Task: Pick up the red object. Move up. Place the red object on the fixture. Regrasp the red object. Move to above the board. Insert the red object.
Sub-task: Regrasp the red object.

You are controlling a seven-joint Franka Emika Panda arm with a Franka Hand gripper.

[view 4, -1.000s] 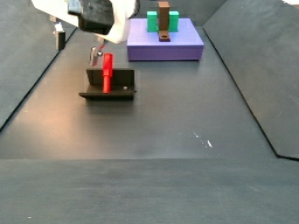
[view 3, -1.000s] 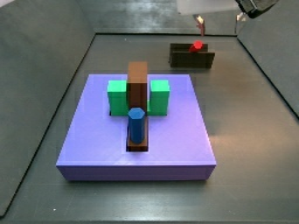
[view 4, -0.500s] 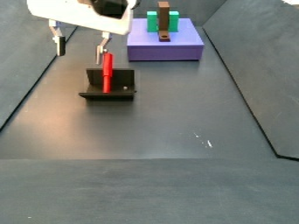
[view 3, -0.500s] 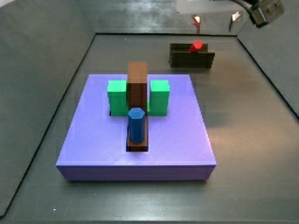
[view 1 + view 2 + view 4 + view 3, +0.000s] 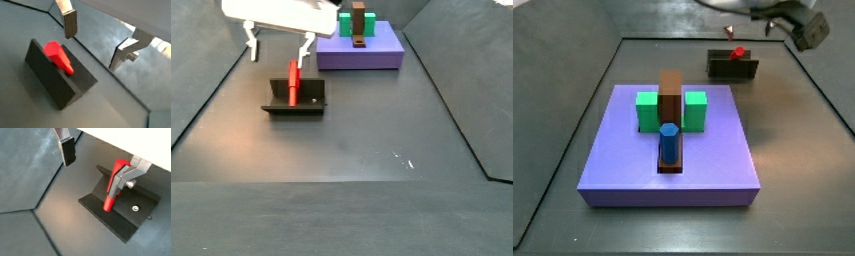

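Overhead, gripper (image 5: 278, 44) wide open and empty (dark grey floor (image 5: 372, 140), grey walls (image 5: 567, 20)).

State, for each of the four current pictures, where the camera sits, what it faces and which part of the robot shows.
Wrist view: above the fixture, red object propped on it; open end effector shows.
Wrist view: over the same fixture; fingers show.
Side view: beyond the board, facing the fixture; arm shows.
Side view: opposite end, fixture near, board far; end effector above the peg.
All share fixture and red object.
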